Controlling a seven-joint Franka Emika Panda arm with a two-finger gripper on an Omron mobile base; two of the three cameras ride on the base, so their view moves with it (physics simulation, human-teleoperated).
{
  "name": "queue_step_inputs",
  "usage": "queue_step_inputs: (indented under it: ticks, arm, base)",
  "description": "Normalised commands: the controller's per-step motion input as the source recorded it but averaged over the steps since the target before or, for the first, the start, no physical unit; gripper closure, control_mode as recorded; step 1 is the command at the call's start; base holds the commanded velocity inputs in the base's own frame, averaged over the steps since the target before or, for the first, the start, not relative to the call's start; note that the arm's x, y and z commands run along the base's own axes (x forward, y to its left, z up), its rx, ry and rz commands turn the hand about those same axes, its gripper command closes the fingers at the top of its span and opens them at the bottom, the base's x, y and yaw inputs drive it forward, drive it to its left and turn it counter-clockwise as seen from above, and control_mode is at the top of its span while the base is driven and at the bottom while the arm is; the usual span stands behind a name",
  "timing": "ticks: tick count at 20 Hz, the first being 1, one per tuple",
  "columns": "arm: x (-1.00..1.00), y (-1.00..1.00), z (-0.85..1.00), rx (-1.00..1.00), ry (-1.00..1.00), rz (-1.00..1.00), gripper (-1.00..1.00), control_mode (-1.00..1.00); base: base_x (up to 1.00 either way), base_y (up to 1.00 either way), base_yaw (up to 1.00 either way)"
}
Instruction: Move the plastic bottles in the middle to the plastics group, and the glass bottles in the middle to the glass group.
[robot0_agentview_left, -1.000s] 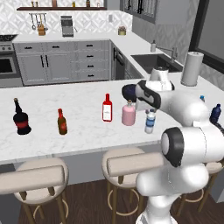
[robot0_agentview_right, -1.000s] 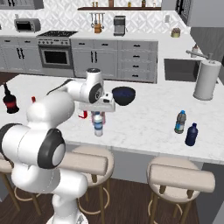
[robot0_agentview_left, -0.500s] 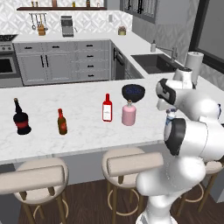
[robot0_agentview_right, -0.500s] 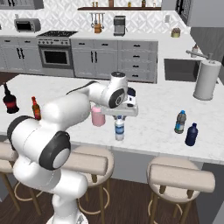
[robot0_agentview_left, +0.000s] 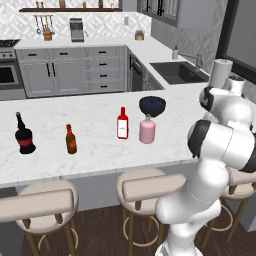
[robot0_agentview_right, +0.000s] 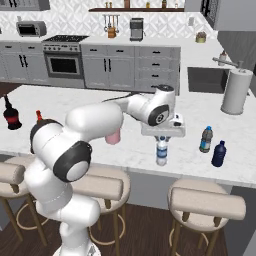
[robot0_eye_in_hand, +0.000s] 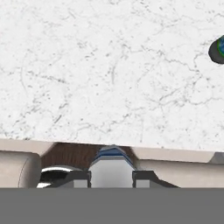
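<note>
On the white marble counter (robot0_agentview_right: 60, 100), from left to right:

1. Glass group. The black round-bellied bottle with a red label (robot0_agentview_left: 23, 135) and the small brown bottle with a red label (robot0_agentview_left: 71, 140) stand near each other at the left. Not at risk at present.

2. Middle. The slim red bottle with a white label (robot0_agentview_left: 122, 123) and the squat pale pink bottle with a short neck (robot0_agentview_left: 147, 130) stand upright just beside each other, a dark blue bowl (robot0_agentview_left: 152, 105) behind them. Both remain to be moved.

3. Gripper (robot0_agentview_right: 162, 137). The jaws are clenched on the upper part of the small clear water bottle with a white cap and blue label band (robot0_agentview_right: 161, 151), which hangs upright close to the counter's front edge. In the hand view the bottle (robot0_eye_in_hand: 111, 168) sits between the fingertips (robot0_eye_in_hand: 78, 176).

4. Plastics group. The bluish clear bottle with a blue cap (robot0_agentview_right: 205, 139) and the small dark blue bottle (robot0_agentview_right: 218, 154) stand just beside each other at the right.

Hazards, as judged:
- The grip is high on a light bottle; a fast swing may tilt or slip it.
- Release near the edge may drop the bottle off the counter.
- Low carry into the group may topple the two standing bottles.
</note>
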Motion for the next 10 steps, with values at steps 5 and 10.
queue_step_inputs:
  ticks: [5, 10]
  arm:
    - [0.13, -0.86, 0.13, 0.02, 0.06, 0.0, 1.0, -1.0]
    - [0.33, -0.64, 0.05, 0.01, 0.02, 0.0, 1.0, -1.0]
  base:
    - [0.0, 0.0, 0.0]
    - [0.0, 0.0, 0.0]
